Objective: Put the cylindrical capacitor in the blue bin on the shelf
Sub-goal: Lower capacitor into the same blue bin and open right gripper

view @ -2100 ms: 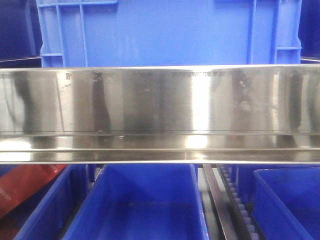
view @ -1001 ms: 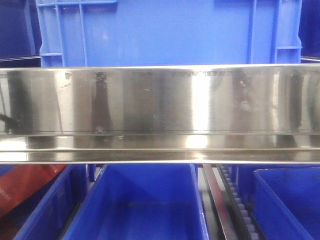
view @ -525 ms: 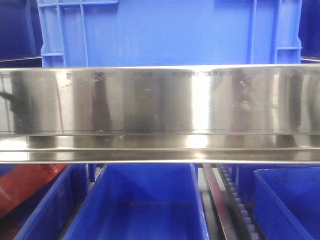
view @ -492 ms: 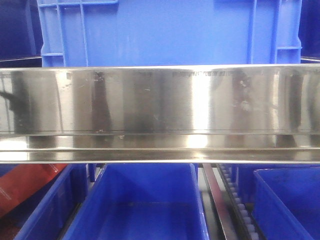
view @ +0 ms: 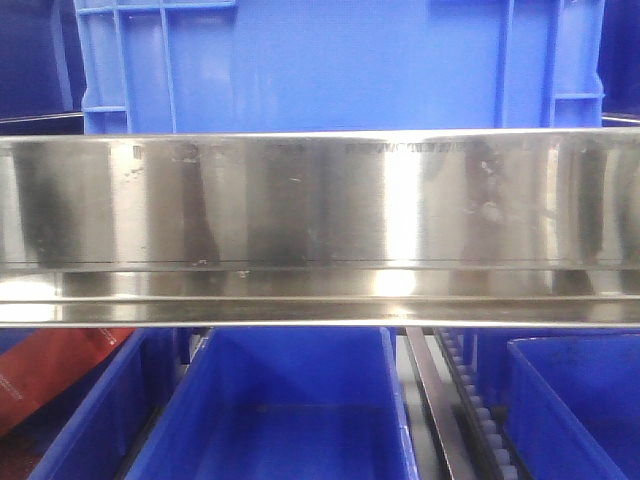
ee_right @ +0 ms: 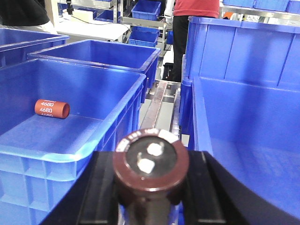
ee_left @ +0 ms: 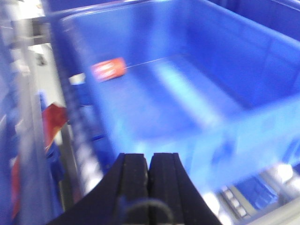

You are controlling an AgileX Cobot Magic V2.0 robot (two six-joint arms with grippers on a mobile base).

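From the front camera I see the shiny stainless steel shelf [view: 320, 200], its broad front rail running edge to edge. A large light-blue plastic crate [view: 330, 60] stands on the tier above. Under the rail an open-topped deep-blue plastic bin [view: 290, 400] sits mid-frame, with a grey roller track [view: 470, 400] along its right side. On the right wrist camera two more bins flank my path. The left-hand blue bin [ee_right: 117, 93] has its rounded near corner just ahead and below, and the right-hand blue bin [ee_right: 243, 140] shows a wide stretch of floor beyond its left wall. A narrow metal rail [ee_right: 154, 105] runs up the gap between them. A tall blue crate [ee_right: 243, 47] rises behind the right bin, and a person in a red top [ee_right: 194, 9] stands at the far end of the aisle. My right end effector [ee_right: 151, 197] is clamped on the stubby dark cylindrical capacitor [ee_right: 151, 161], which points its terminal end at the lens, over that gap. My left end effector [ee_left: 149, 171] has its black fingers pressed together over a blurred bin wall [ee_left: 262, 122]. A small orange-red labelled cylinder [ee_right: 52, 108] lies on the left bin's floor.
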